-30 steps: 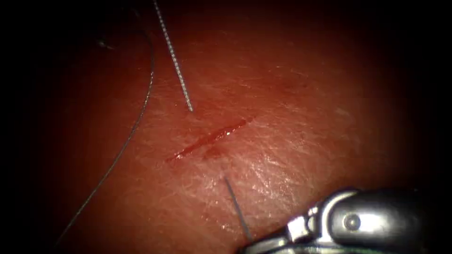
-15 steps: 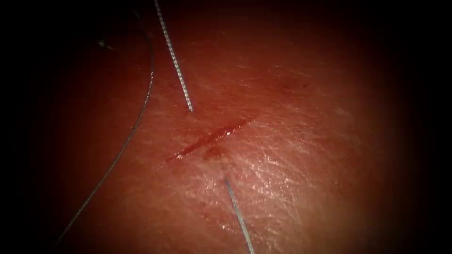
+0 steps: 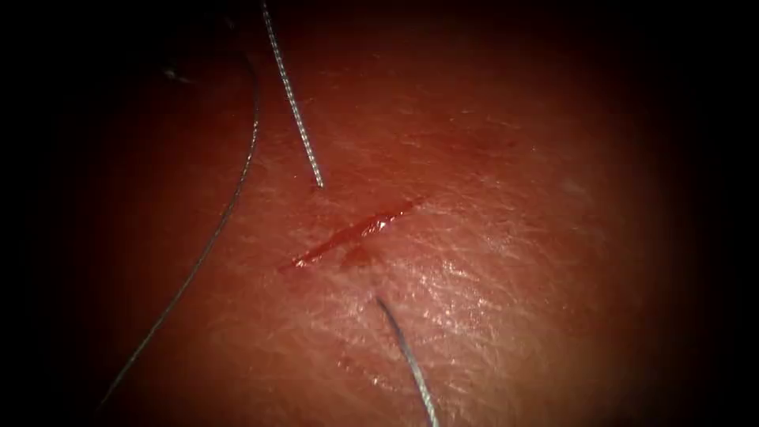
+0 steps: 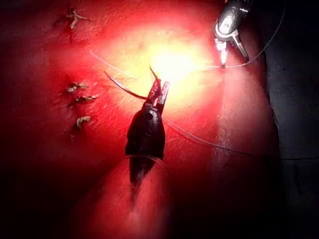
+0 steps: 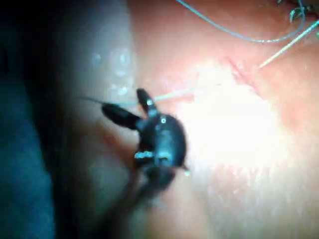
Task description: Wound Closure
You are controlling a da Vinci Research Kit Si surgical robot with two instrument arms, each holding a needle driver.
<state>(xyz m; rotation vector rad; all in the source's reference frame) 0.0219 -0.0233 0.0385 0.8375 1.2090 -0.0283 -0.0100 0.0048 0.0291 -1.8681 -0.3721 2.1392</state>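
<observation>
The cut (image 3: 352, 231) runs slantwise across the tissue (image 3: 506, 237), wet with red fluid. Thread (image 3: 292, 103) enters the skin on the cut's left and emerges on its right as a loose curved strand (image 3: 407, 356). In the left wrist view my left tool (image 4: 158, 93) is shut on the curved needle (image 4: 124, 87) near one end, and the arc stands clear of the tissue. My right tool (image 5: 125, 106) is open with its jaws spread and nothing gripped, and thread (image 5: 179, 93) runs close past them. It also appears as the right tool (image 4: 230, 54) in the left wrist view.
A thinner strand of thread (image 3: 229, 205) curves over the tissue far left of the cut. Several older knotted stitches (image 4: 79, 97) sit in a row on the tissue in the left wrist view. Dark ground lies beyond the tissue's edge (image 4: 294, 124).
My right tool was at the endoscope view's lower right with the thread in its jaws; it has drawn out of that picture and opened. The strand right of the cut went from straight to slack.
</observation>
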